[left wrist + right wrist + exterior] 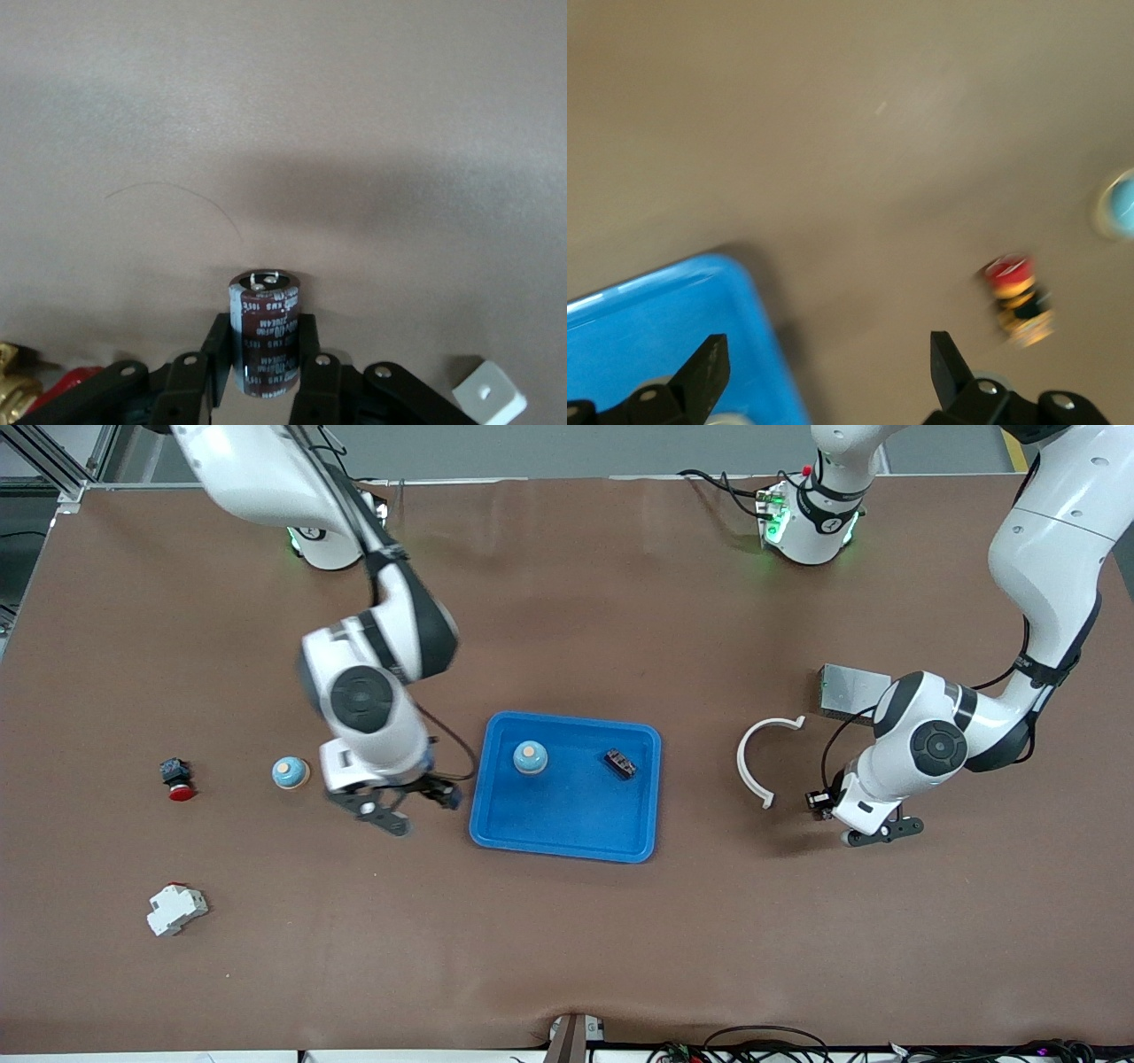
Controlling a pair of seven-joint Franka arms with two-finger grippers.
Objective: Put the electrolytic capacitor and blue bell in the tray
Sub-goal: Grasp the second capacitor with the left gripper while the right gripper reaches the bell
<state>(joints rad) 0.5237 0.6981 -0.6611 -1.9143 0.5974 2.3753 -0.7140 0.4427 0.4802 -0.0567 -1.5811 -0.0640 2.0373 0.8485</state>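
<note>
The right gripper (403,802), jaws spread and empty, hangs over the tray (567,841) edge, a bell (530,757) already inside. The left gripper (264,354) is clenched on the capacitor (264,332), lying on its side between its pads, likely ready to lift. Its base is hidden.

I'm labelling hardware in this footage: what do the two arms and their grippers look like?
Both arms are glossy white with rounded shells, black joint bands and round dark grey caps at the wrist. A thin black cable loops beside each wrist. The left gripper and right gripper have black, bolted two-finger linkages. Green lights glow at both bases.
</note>
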